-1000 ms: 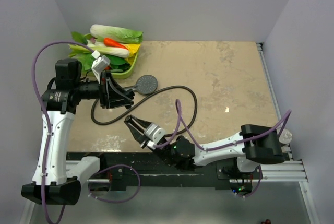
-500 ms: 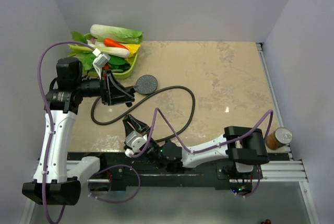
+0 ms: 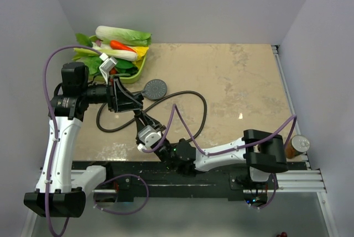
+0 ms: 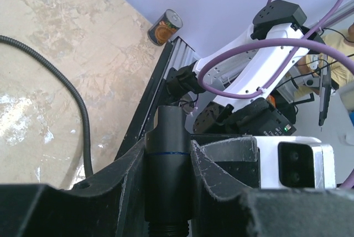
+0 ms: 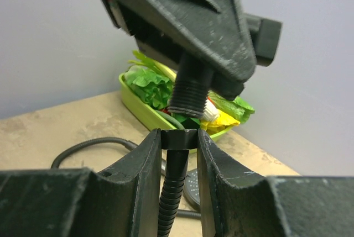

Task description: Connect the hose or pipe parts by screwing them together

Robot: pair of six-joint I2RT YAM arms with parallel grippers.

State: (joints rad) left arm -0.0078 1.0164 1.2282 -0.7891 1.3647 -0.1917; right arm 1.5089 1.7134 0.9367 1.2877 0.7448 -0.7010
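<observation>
Worktop: beige with a marbled stone pattern and a matt finish, with plain pale lilac-grey walls behind and on both sides.

We find both task parts left of centre in the top view, about halfway down the picture.

Shower head: dark grey, with a round face dotted with small holes. A separate short cylindrical connector is smooth and carries one thin blue ring. The left hand is clamped on this connector, its matt black jaws scuffed whitish along the edges. In the right wrist view the threaded end sticks out below those jaws, pointing down and slightly tilted, with its ridges plainly visible.

Hose: thin, dark and ribbed like a spiral. The rest of it lies in loose loops on the worktop. The right hand is clamped on its end nut, which is held upright. The nut sits just below the threaded end with a narrow gap between them, so they are not touching.

Green tray: glossy plastic, holding leafy toy vegetables, in the upper left of the top view.

Can: orange label with a metal lid, standing at the top of the left wrist view. We cannot read its print, and we see no other writing.
</observation>
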